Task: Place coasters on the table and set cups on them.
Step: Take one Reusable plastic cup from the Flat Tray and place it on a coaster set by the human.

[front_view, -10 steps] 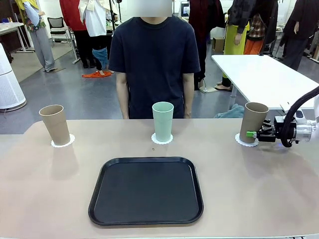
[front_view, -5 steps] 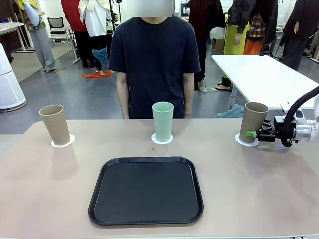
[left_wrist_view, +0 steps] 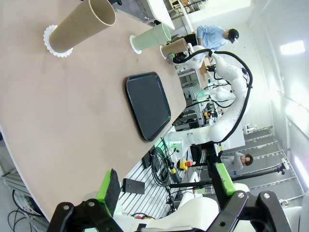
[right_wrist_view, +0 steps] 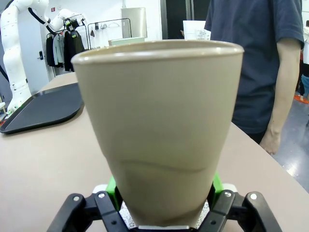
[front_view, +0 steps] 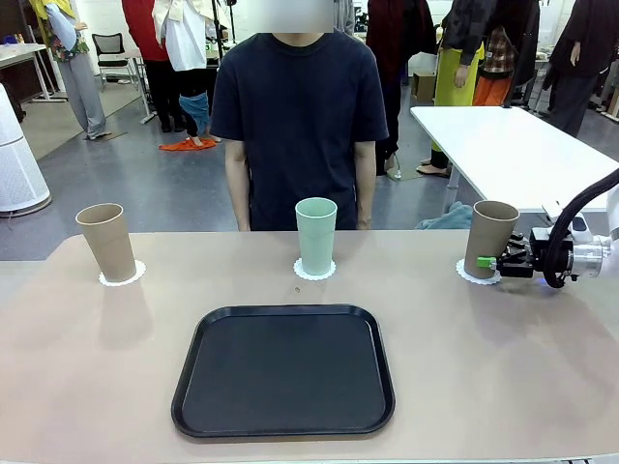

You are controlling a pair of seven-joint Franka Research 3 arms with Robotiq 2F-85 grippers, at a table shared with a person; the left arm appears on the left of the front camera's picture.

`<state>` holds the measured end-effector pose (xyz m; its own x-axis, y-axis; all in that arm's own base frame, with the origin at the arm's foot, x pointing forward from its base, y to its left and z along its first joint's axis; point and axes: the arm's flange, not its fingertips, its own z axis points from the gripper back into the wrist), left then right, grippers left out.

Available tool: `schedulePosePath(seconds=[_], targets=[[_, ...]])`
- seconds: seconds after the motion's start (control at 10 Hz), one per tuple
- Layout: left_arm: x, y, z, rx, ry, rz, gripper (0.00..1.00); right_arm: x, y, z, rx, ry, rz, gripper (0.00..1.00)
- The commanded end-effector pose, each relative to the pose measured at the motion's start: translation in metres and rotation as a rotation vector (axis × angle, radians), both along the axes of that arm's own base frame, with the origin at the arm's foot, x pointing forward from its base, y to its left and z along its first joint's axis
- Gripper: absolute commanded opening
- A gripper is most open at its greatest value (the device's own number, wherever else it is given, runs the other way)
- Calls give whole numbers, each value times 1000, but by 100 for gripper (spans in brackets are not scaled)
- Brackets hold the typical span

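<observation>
The last cup (front_view: 490,238) stands at the right of the front view, on its lacy coaster (front_view: 477,273), and the right gripper (front_view: 493,261) is low at its base. In the right wrist view the cup (right_wrist_view: 159,130) takes the middle of the frame, and the green pads (right_wrist_view: 112,186) sit at both sides of its bottom, very close to the wall. I cannot tell from these pictures if the pads press on the cup or are just apart from it.

The other two cups are already in place: the tan one (front_view: 107,242) at the left on its coaster (front_view: 123,274), and the mint cup (front_view: 316,236) in the upper middle on its coaster (front_view: 314,270). The black tray (front_view: 284,370) lies in the lower middle of the table (front_view: 87,358). The left gripper (left_wrist_view: 164,186) shows at the bottom of the left wrist view, with its fingers wide apart and nothing between them.

The step in hand seems to be the release of this cup. To do it well, the fingers should open evenly, so that neither pad drags the tall cup sideways. Then the arm should go straight back toward the right edge, low and slowly, without catching the thin coaster. The cup is tall and narrow at the base, so I judge that a small push can tip it.
</observation>
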<state>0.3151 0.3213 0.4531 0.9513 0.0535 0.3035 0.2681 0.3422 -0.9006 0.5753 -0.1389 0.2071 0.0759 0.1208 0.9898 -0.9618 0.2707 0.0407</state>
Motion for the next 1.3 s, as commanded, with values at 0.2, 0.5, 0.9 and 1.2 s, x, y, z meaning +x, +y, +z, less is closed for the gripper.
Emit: schedulePosePath(seconds=[0.2,0.5,0.9,1.2], targets=[[-2,1,3,-5,-4,-2,100,5,1,-8,14,21,11,100],[-2,1,3,-5,-4,-2,100,4,3,-7,8,17,22,100],[-2,1,3,-5,-4,-2,100,3,3,-3,-25,12,26,100],[-2,1,3,-5,-4,-2,100,1,2,3,-88,13,27,100]])
